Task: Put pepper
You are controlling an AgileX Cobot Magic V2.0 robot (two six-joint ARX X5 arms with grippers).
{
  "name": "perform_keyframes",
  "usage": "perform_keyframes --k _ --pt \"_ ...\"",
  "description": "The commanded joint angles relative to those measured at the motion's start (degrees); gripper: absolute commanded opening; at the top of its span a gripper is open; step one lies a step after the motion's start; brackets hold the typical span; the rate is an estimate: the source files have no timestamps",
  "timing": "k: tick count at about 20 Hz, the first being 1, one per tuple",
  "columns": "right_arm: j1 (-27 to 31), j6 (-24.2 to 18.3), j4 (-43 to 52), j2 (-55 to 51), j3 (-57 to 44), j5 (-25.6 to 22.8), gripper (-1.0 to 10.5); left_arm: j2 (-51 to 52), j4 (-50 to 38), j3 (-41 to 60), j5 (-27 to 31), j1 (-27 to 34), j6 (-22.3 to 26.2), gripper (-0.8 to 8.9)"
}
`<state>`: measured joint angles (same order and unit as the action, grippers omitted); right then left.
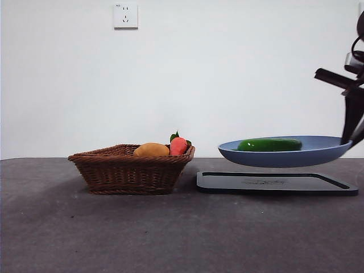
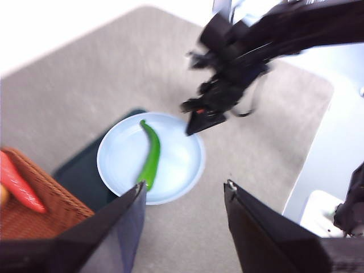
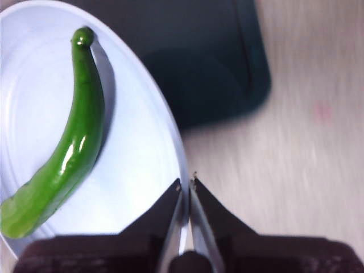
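The glossy green pepper [image 1: 269, 145] lies on the blue plate [image 1: 318, 153], also seen in the left wrist view [image 2: 150, 158] and the right wrist view [image 3: 68, 142]. My right gripper [image 3: 186, 185] is shut on the plate's rim [image 3: 170, 142] and holds the plate in the air above the dark tray [image 1: 277, 182]; it shows at the right edge of the front view [image 1: 350, 133] and in the left wrist view [image 2: 196, 122]. My left gripper [image 2: 185, 193] is open and empty, high above the table, apart from the plate [image 2: 182, 165].
A wicker basket [image 1: 132, 169] stands left of the tray and holds a yellow-orange fruit [image 1: 151, 150] and a small red item with green leaves [image 1: 178, 145]. The basket [image 2: 51, 199] also shows in the left wrist view. A wall socket [image 1: 125, 16] is on the back wall.
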<state>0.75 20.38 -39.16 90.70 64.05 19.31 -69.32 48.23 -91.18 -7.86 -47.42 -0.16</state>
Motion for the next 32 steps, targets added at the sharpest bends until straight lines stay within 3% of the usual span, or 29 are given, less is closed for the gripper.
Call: perform_keyframes --k 1,8,15,19,21,27,32 --pt "0.0 0.26 1.42 5.07 4.96 0.28 0.0 2.23 1.05 -1.11 1.6 -0.44 0.66 2.46" --pt "0.0 0.13 5.18 17.46 13.03 0.26 0.0 7.17 3.13 -1.11 1.81 -0.48 0.15 2.46" --pt "0.0 -0.92 7.76 20.41 13.16 0.13 0.1 7.34 4.61 -1.11 1.79 -0.48 -0.04 2.46" --pt "-0.02 -1.9 7.3 20.41 13.16 0.09 1.4 7.32 4.76 -1.11 1.79 -0.48 -0.07 2.46" --pt "0.0 -2.73 6.71 19.78 13.16 0.04 1.5 7.32 5.42 -1.11 1.81 -0.48 -0.04 2.46" --pt "-0.09 -6.34 -0.68 6.43 13.16 0.11 1.5 7.23 8.9 -1.11 1.88 -0.48 0.02 2.45" --pt "-4.35 -16.5 -23.08 -13.62 13.16 0.22 1.4 7.21 11.21 -1.11 1.84 -0.48 0.28 2.45"
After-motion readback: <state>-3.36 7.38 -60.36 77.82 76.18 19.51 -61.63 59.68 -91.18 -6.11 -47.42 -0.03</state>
